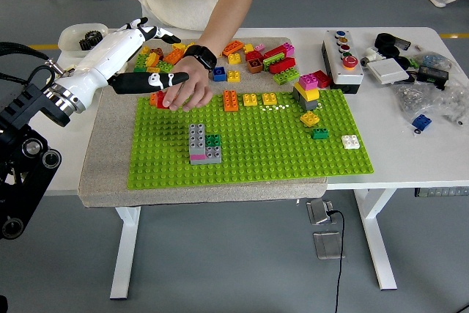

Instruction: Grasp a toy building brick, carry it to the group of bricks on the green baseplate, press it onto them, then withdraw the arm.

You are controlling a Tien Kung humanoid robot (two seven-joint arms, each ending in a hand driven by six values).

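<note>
The green baseplate (278,152) lies on a grey mat. On its left part stands the group of bricks (202,144): a grey stack with a pink and a green brick. My left hand (163,58) hovers over the mat's far left corner, beside the loose brick pile (242,55). Its fingers are spread and hold nothing. A person's hand (187,93) with a black watch rests on the plate's far left corner. A red brick (160,100) lies by its fingertips, just below my thumb. My right arm is out of view.
On the plate stand an orange brick (231,100), two yellow ones (259,99), a pink-yellow-grey stack (308,91) and small bricks at the right. A button box (341,60), bags (429,97) and a bowl (82,37) sit around the mat.
</note>
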